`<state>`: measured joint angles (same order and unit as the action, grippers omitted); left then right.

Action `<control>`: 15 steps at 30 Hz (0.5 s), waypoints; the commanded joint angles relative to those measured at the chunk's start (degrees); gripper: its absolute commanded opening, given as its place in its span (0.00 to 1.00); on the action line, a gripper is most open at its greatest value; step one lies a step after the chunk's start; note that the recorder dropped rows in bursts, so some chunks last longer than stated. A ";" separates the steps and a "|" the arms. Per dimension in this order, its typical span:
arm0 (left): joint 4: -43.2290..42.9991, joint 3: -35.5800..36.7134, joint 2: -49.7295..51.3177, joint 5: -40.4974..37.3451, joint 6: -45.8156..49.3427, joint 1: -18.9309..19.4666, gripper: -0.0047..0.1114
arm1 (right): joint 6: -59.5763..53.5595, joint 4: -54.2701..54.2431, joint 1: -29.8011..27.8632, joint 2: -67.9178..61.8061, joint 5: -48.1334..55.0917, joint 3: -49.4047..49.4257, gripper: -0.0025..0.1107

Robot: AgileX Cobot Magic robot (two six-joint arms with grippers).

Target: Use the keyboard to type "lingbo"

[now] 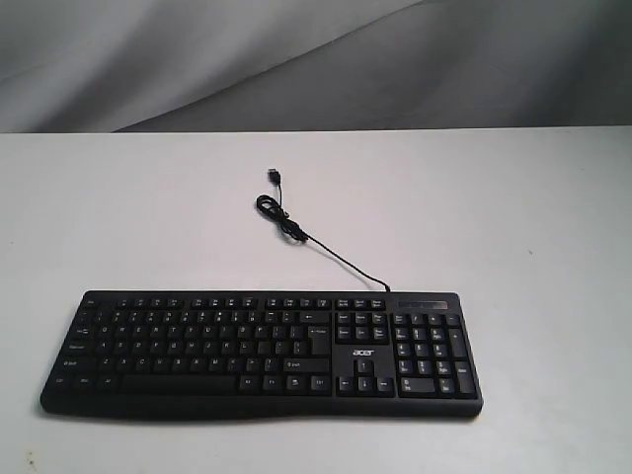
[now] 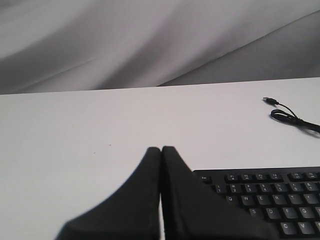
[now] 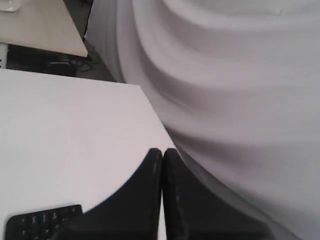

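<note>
The wide black keyboard [image 1: 262, 353] lies flat near the front of the white table, its number pad to the right and a white "acer" logo beside it. Its thin black cable [image 1: 316, 242] runs back to a loose USB plug. Neither arm shows in the exterior view. In the left wrist view my left gripper [image 2: 161, 149] is shut with nothing in it, raised beside the keyboard's [image 2: 265, 197] Esc corner. My right gripper [image 3: 162, 151] is also shut and empty, off the number-pad end of the keyboard [image 3: 42, 222], near the table's edge.
The white table [image 1: 128, 217] carries only the keyboard and its cable. Grey draped cloth [image 1: 316, 59] hangs behind the table. A beige desk [image 3: 40, 25] and dark cables lie beyond the far corner.
</note>
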<state>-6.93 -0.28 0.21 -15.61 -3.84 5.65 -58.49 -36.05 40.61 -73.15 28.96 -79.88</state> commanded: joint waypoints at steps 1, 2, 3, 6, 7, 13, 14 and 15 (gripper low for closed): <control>0.21 0.28 -0.21 0.39 -0.12 0.06 0.04 | 7.08 0.24 -0.39 5.08 -14.21 0.10 0.02; 0.21 0.28 -0.21 0.39 -0.12 0.06 0.04 | 12.63 0.77 -2.09 6.07 -16.90 0.10 0.02; 0.21 0.28 -0.21 0.39 -0.12 0.06 0.04 | 15.28 1.37 -3.44 6.17 -16.85 0.10 0.02; 0.21 0.28 -0.21 0.39 -0.12 0.06 0.04 | 24.09 2.61 -10.89 6.95 -14.71 2.57 0.02; 0.21 0.28 -0.21 0.39 -0.12 0.06 0.04 | 25.72 2.61 -12.97 7.65 -14.17 4.59 0.02; 0.21 0.28 -0.21 0.39 -0.12 0.06 0.04 | 29.25 2.62 -24.44 17.49 -15.66 23.27 0.02; 0.21 0.28 -0.21 0.39 -0.12 0.06 0.04 | 29.25 2.51 -26.03 20.13 -16.70 26.19 0.02; 0.21 0.28 -0.21 0.39 -0.12 0.06 0.04 | 29.43 2.18 -27.95 23.03 -18.07 29.73 0.02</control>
<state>-6.93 -0.28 0.21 -15.61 -3.84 5.65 -29.77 -33.89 16.78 -57.03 13.62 -58.17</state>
